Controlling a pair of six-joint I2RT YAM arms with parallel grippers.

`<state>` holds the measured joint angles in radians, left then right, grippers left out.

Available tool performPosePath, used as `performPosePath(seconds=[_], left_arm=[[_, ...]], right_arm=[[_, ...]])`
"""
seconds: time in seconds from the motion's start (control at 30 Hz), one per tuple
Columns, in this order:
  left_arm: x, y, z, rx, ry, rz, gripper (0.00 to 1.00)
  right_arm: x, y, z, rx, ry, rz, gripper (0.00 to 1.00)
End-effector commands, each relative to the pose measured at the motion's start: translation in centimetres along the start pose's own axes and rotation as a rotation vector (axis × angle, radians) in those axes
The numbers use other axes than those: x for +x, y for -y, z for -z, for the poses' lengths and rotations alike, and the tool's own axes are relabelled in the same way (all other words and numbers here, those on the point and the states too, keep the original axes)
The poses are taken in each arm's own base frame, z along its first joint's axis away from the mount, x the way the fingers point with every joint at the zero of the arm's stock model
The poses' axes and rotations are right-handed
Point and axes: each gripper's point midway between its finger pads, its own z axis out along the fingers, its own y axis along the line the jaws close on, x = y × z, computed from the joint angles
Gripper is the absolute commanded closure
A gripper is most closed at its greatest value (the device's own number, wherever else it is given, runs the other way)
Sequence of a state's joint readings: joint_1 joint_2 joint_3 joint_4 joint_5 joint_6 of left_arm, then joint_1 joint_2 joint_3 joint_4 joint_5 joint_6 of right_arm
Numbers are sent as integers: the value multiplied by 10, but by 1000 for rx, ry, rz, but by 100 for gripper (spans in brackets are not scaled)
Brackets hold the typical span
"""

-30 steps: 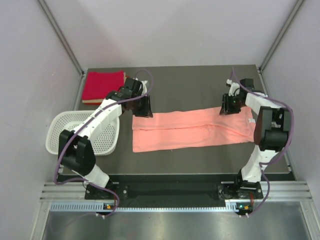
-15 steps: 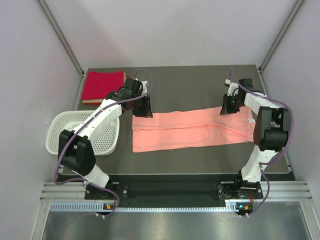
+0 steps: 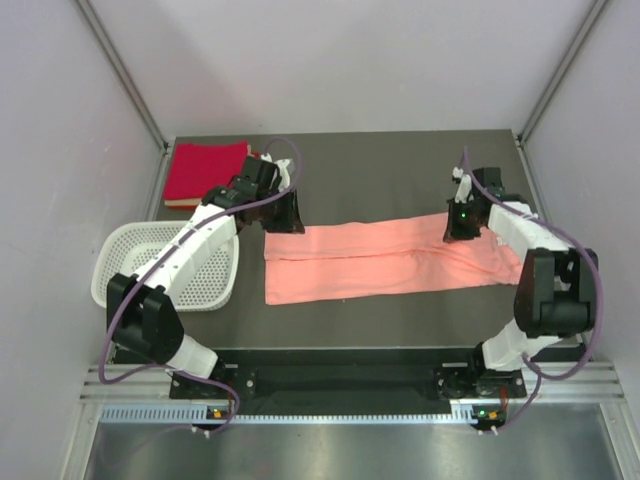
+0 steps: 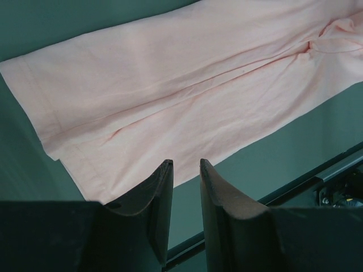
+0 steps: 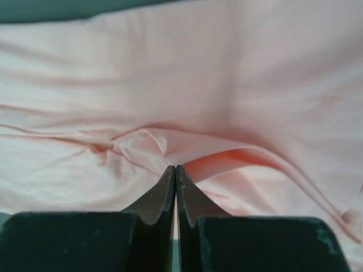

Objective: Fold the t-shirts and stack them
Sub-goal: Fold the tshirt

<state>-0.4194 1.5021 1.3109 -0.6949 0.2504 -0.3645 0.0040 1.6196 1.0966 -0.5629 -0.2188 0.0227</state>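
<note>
Across the desk's middle lies the salmon-pink t-shirt (image 3: pixel 370 262). My right gripper (image 5: pixel 176 168), closed, pinches its right-end fold. My left gripper (image 4: pixel 186 164), barely parted and empty, hovers left. Red folded t-shirts (image 3: pixel 205 170) sit in the far-left corner.

Inside a robotics lab test cell: plain pale panel walls (image 3: pixel 350 60) enclose a dark grey table (image 3: pixel 380 170); two white jointed robot arms (image 3: pixel 195 240) stand bolted to a slotted aluminium base rail (image 3: pixel 345 400).
</note>
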Motion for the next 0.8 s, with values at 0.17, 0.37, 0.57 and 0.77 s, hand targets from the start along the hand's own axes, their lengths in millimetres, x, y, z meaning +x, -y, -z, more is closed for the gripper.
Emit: performPosePath(seconds=[0.17, 0.37, 0.57, 0.77], left_arm=[[-9, 14, 5, 70, 47, -7, 69], [-8, 13, 3, 70, 41, -3, 69], [-8, 11, 3, 61, 43, -4, 69], [-8, 7, 1, 41, 39, -2, 68]], right_arm=[[36, -26, 30, 9, 34, -85, 100], [61, -31, 28, 43, 37, -163, 100], [78, -37, 28, 66, 58, -234, 100], [89, -41, 28, 74, 29, -242, 92]])
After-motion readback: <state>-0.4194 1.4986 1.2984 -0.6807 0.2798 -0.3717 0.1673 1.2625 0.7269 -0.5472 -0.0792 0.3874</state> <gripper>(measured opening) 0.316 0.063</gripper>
